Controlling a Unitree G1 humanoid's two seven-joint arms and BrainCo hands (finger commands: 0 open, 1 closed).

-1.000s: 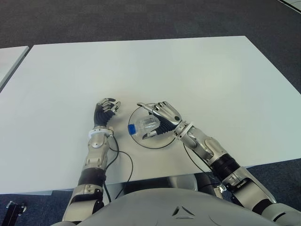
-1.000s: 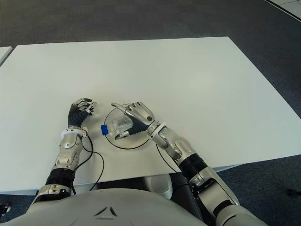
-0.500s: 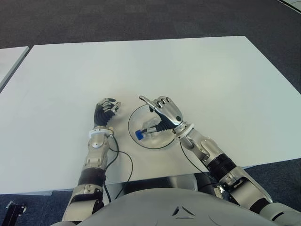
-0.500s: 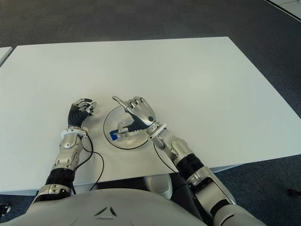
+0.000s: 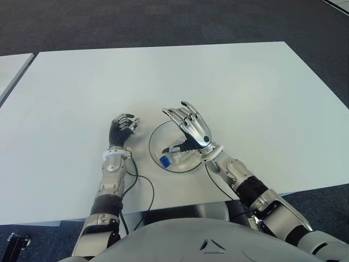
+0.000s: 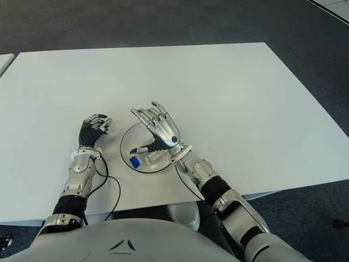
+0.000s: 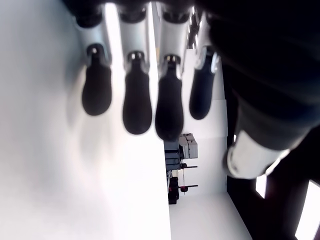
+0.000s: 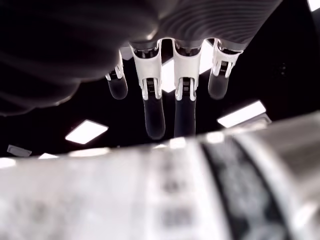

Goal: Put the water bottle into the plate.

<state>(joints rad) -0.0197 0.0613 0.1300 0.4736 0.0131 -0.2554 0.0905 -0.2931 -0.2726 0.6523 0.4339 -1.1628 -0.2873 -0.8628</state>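
One plate (image 5: 155, 143), round with a dark rim, sits on the white table (image 5: 229, 87) near its front edge, a little left of the middle. Inside it lies one bottle (image 5: 173, 155), clear with a blue cap (image 5: 164, 161), on its side in the front part of the plate, cap pointing toward the front-left. It is the only thing in the plate.

The right hand (image 5: 191, 128) stands raised over the plate's right half, palm turned toward the plate, its fingers (image 5: 182, 113) held straight and pointing up and away; it holds nothing. The thumb reaches down toward the bottle's body, and whether it touches cannot be told. The right wrist view shows four straight fingers (image 8: 154, 110) against a ceiling with lights, and nothing between them.

The left hand (image 5: 122, 128) shows just beside the plate on its left, apart from the rim, with its fingers loosely curled and empty. The left wrist view shows four dark fingertips (image 7: 136, 102) close above the table surface, gripping nothing.

One black cable (image 5: 143, 183) loops on the table near the front edge, beside the left forearm.

A second white table (image 5: 11, 68) shows at the far left, apart from the first, over dark carpet (image 5: 163, 22).
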